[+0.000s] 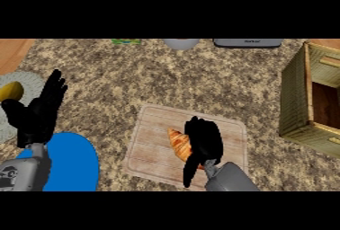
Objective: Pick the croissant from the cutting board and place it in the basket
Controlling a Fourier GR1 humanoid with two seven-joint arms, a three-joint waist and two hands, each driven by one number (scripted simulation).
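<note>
Right hand (pixel 203 139), low and centre, lies over the right part of the croissant (pixel 176 143); whether it grips cannot be told. Croissant sits on the board (pixel 153 148), its left part showing orange beside the hand. Board lies flat on the speckled worktop (pixel 133 76). Basket (pixel 295 103) stands at the right edge, well apart from the board. Left hand (pixel 36 114) rests open at the left, fingers up, above a blue plate (pixel 73 166).

The right hand (pixel 203 139) hides most of the croissant (pixel 176 143) from us. The basket (pixel 296 99) runs past our view's right edge.
</note>
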